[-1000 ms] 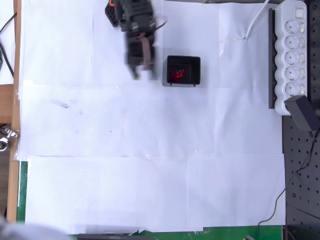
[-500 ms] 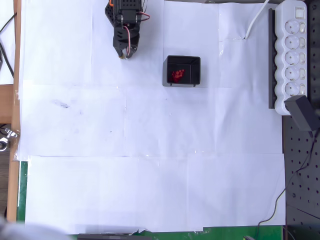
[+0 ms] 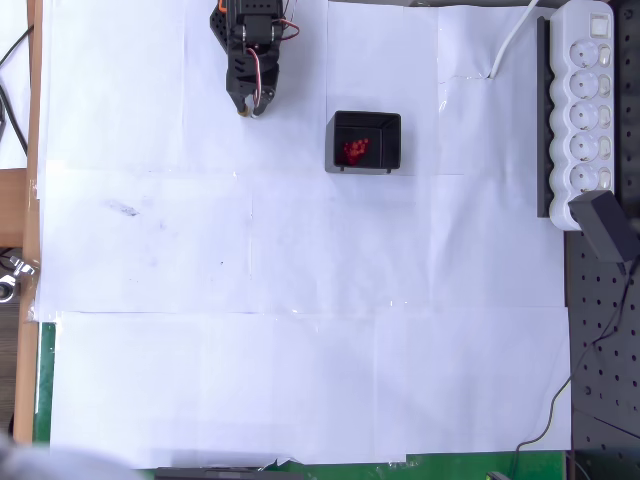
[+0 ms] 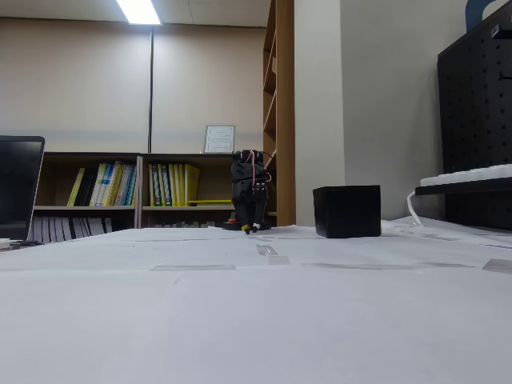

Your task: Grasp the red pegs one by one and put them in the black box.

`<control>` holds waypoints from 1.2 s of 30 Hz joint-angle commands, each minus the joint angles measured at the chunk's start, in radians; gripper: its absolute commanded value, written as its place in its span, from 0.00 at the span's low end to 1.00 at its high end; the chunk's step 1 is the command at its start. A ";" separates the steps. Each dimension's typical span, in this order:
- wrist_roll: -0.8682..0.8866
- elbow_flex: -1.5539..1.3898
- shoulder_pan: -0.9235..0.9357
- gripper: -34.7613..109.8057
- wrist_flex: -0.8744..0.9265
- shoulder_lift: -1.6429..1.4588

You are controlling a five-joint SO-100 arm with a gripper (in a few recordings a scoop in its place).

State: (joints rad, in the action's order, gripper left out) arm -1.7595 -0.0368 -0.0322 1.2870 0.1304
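The red pegs (image 3: 355, 150) are seen clustered inside the black box (image 3: 390, 143); the gripper's (image 3: 250, 108) jaw tips are close together.

Arm folded back, claw (image 3: 247, 110) pointing down, tips close together, empty

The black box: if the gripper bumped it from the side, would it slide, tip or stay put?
The black box is small, apparently thin-walled, and holds only a little cluster of red pegs, so it is probably light. It sits flat on smooth white paper, so a nudge would likely slide it. In the fixed view it looks squat, so tipping seems less likely.
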 commanded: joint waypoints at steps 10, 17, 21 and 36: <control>0.000 0.011 -0.006 0.25 0.035 0.049; 0.002 0.011 -0.012 0.25 0.035 0.049; 0.002 0.011 -0.012 0.25 0.035 0.049; 0.002 0.011 -0.012 0.25 0.035 0.049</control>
State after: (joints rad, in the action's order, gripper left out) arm -1.7487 -0.0368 -0.0291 1.3070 0.1657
